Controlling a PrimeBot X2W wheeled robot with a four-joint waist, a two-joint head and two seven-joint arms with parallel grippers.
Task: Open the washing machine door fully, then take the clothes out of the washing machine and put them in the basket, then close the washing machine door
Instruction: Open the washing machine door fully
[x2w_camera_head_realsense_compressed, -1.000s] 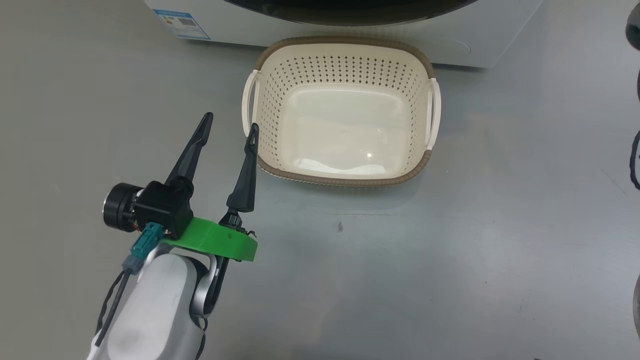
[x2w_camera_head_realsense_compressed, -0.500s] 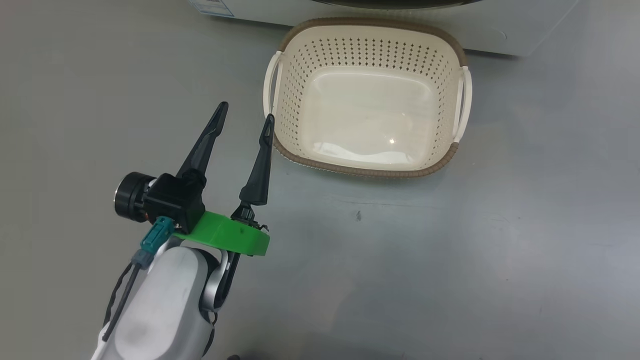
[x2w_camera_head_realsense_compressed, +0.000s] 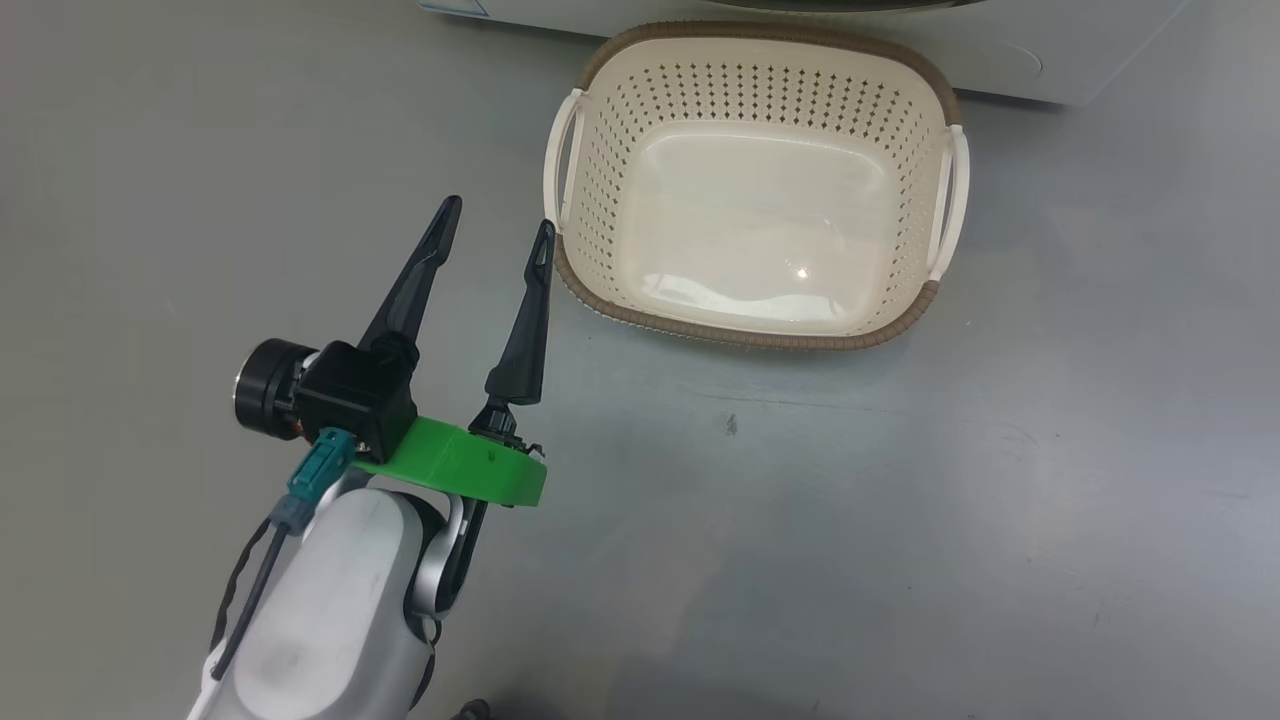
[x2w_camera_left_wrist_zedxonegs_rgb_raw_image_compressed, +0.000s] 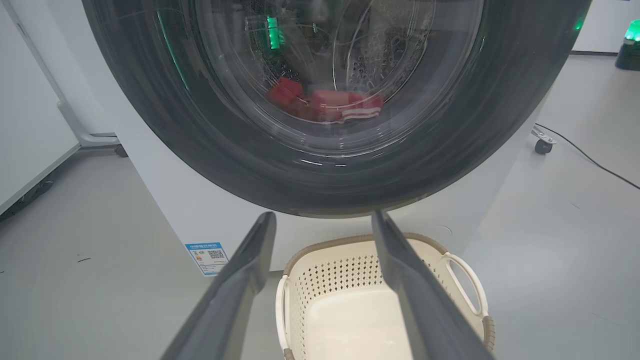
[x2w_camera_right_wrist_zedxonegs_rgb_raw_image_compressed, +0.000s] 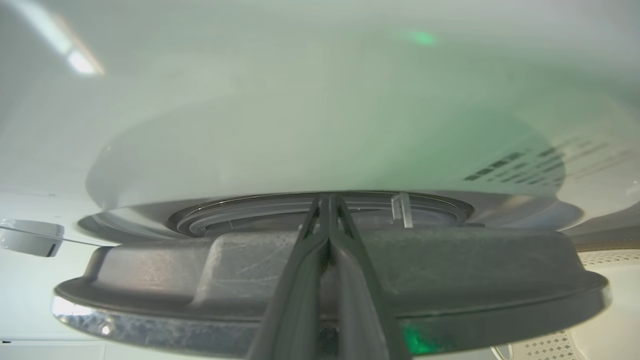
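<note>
White forearm (x2w_camera_head_realsense_compressed: 330, 590), green collar (x2w_camera_head_realsense_compressed: 460, 475), blk fingers (x2w_camera_head_realsense_compressed: 413, 280), teal conn. (x2w_camera_head_realsense_compressed: 318, 470), blk cable (x2w_camera_head_realsense_compressed: 246, 600).

Grey floor (x2w_camera_head_realsense_compressed: 900, 500), black cable (x2w_camera_left_wrist_zedxonegs_rgb_raw_image_compressed: 595, 162)

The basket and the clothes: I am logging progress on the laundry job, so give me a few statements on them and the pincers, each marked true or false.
1. The basket is empty. True.
2. The clothes lie on the floor beside the basket. False: they are inside the washing machine, behind the washing machine door.
3. The left pincer is open and holds nothing. True.
4. The right pincer is spread wide. False: its fingers are pressed together.
</note>
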